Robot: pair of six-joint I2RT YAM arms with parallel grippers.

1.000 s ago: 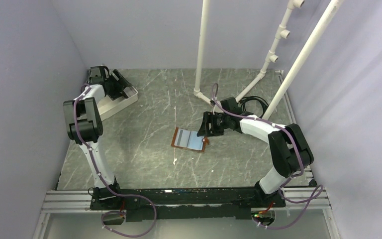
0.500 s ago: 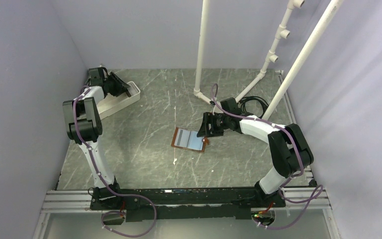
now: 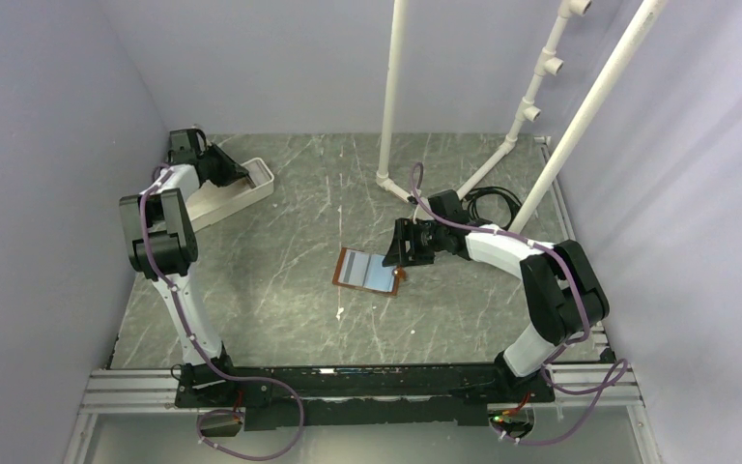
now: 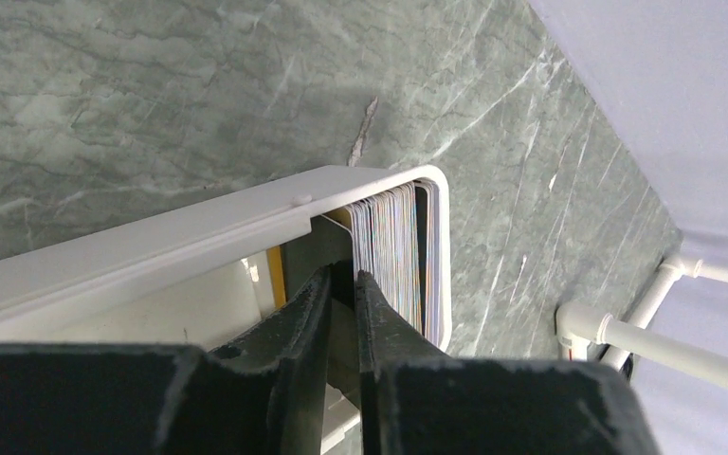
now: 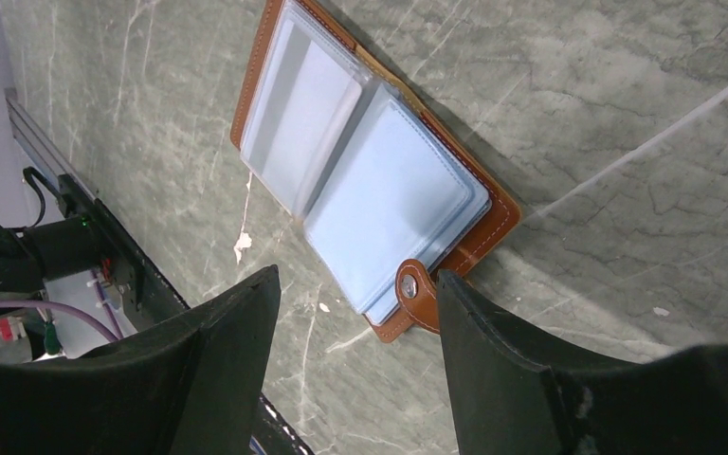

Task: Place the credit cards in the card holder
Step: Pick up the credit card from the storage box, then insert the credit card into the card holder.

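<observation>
The cards [image 4: 393, 242] are stacked on edge at the tray's [image 4: 199, 227] end, just at 1 o'clock from the near-closed left claw [image 4: 343, 284], whose grip cannot be told, while the holder [image 5: 370, 180] is laid open mid-surface under the wide-spread right claw [image 5: 355, 284].

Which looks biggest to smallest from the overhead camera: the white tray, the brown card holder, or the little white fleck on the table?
1. White tray, even though it is partly hidden.
2. Card holder, lying open.
3. White fleck, by far the smallest.
</observation>
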